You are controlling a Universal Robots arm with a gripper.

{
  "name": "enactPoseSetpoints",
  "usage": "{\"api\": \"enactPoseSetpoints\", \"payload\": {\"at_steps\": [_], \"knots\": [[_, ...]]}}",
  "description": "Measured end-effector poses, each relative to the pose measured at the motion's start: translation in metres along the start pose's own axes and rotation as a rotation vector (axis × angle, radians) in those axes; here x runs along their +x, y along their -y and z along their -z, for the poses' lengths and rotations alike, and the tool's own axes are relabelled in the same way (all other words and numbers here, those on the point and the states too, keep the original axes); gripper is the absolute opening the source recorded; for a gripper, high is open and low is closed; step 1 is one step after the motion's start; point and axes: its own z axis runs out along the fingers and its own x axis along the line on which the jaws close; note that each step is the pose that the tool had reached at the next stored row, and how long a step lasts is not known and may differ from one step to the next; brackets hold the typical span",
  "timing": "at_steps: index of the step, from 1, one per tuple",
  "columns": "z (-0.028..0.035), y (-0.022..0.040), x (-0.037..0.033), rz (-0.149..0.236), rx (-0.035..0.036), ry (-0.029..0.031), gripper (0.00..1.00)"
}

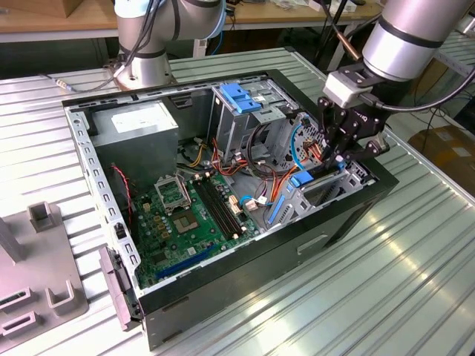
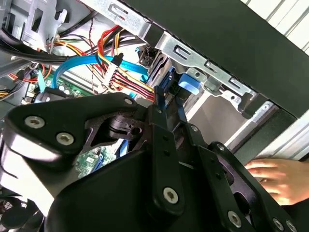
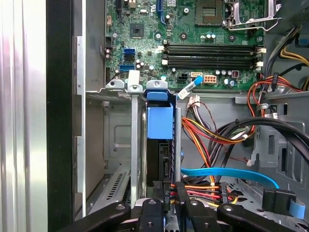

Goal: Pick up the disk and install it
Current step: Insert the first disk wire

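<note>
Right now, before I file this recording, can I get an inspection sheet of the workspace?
Surface: ribbed metal table carrying an open case.
Job's things: disk in its blue carrier, standing on edge in the case's drive bay, near the wall.
Clutter: grey fixture plate at the exterior view's left.
Grippers: gripper lowered into the case, right at the disk.
Cables: red, orange and yellow wire bundle and a blue cable beside the disk's bay.
Surroundings: a hand close to the case's outer wall; an arm base behind the case.
</note>
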Motion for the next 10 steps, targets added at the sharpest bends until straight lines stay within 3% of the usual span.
{"api": "enactPoseSetpoints", "payload": {"at_steps": [3,5,7,10], "knots": [[0.0114,0.0001,0.0002,0.000,0.0001,-0.0002,0.24],[0.0115,0.0001,0.0001,0.000,0.0001,0.0000,0.23],[0.0118,0.0001,0.0002,0.000,0.0001,-0.0002,0.10],[0.0119,0.0001,0.0001,0.000,0.0001,-0.0002,0.10]]}}
